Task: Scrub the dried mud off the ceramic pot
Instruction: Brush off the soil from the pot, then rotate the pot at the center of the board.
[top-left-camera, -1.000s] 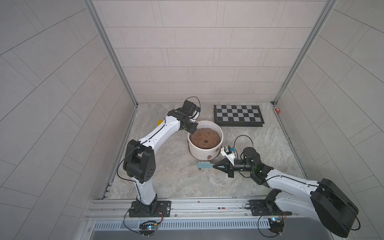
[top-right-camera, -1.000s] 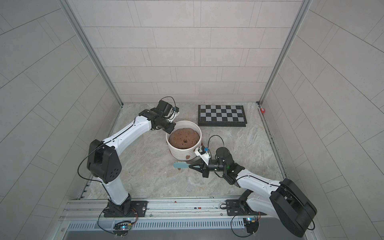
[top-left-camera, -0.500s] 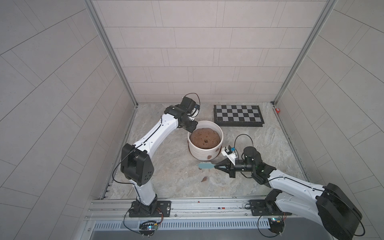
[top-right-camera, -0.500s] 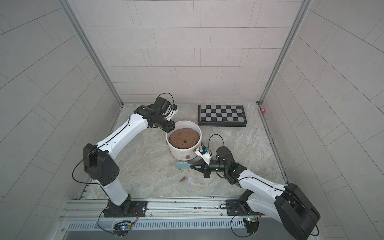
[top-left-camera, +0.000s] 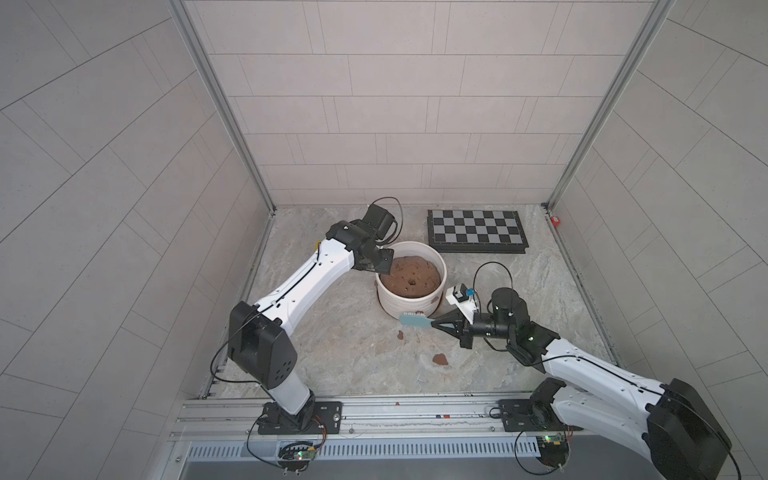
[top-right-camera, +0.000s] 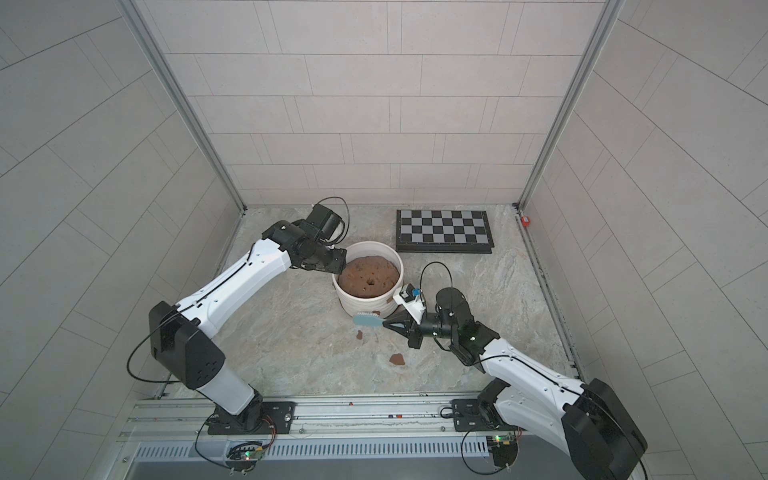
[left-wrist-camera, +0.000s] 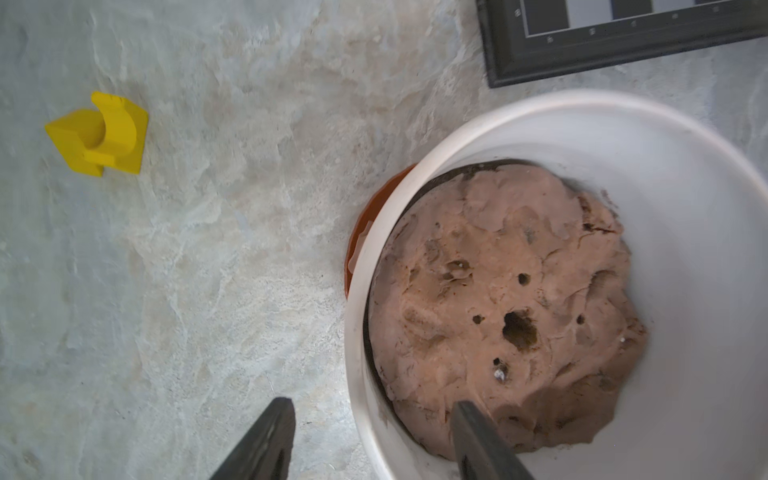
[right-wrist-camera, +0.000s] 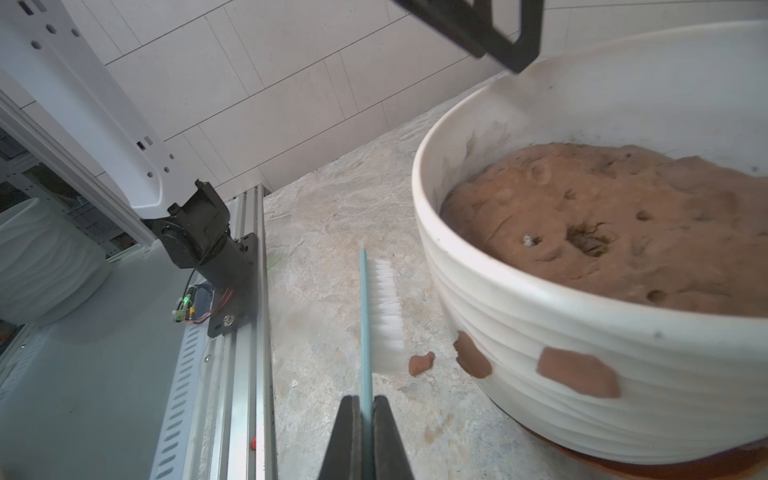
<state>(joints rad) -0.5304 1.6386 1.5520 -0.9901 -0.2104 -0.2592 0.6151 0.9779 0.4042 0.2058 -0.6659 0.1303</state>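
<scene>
Pot: your ceramic pot (top-left-camera: 405, 305) stands mid-floor on an orange-brown saucer (left-wrist-camera: 380, 199). It is white, with a ribbed wall and a thick smooth rim, and holds a lumpy brown soil mound (top-left-camera: 399, 276) with a central hole.

Dried mud (right-wrist-camera: 577, 376): two flat reddish-brown blotches stick low on the wall facing your right arm. Loose flakes lie on the stone floor (top-left-camera: 332, 345) just in front of the pot.

Right gripper (right-wrist-camera: 365, 405): jaws clenched on the teal handle of a scrub brush (right-wrist-camera: 384, 311). Its white bristles face the pot wall near the closer blotch. A strip of floor shows between them, so no contact. One flake sits at the bristle tips.

Left gripper (left-wrist-camera: 370, 409): jaws released, straddling the rim, one finger outside over the floor and one above the soil. The blotches lie on the opposite side of the pot from these jaws.
</scene>
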